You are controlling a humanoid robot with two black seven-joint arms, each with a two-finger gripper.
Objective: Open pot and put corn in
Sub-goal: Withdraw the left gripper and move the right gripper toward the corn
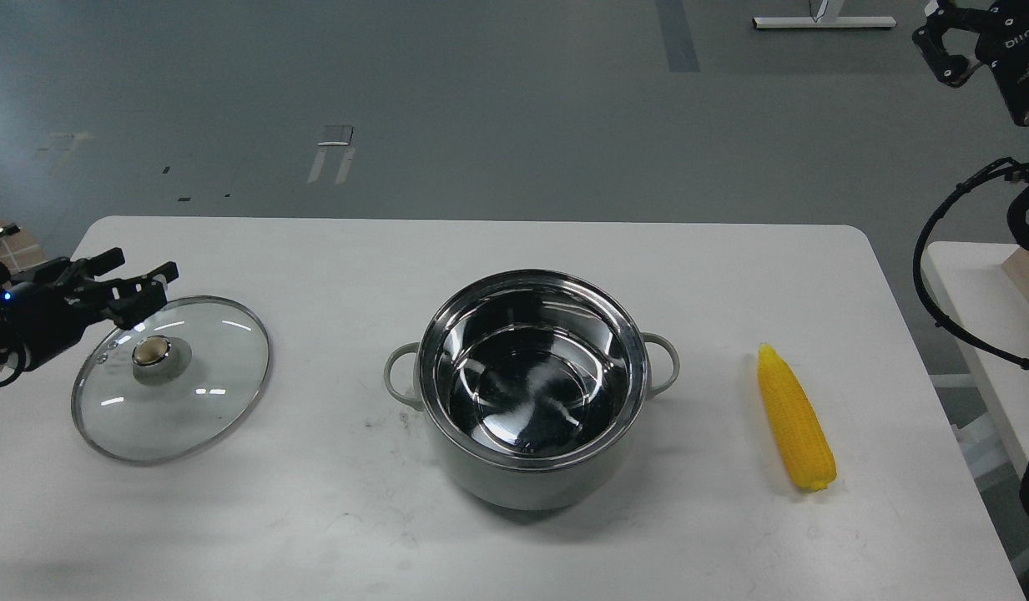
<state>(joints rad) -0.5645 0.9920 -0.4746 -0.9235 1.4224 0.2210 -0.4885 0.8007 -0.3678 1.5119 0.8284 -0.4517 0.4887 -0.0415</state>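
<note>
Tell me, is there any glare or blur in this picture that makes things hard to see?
Head view: bright reflections streak the pot's steel inside and the glass lid. The corn is sharp and evenly lit. Soft shadows lie under pot and lid. The right hand, cropped at the corner, looks dark.

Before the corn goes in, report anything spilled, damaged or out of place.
Nothing stands out. The pot stands upright and open, with nothing inside. Its glass lid lies flat on the table to the left, knob up. The corn lies whole to the right.
</note>
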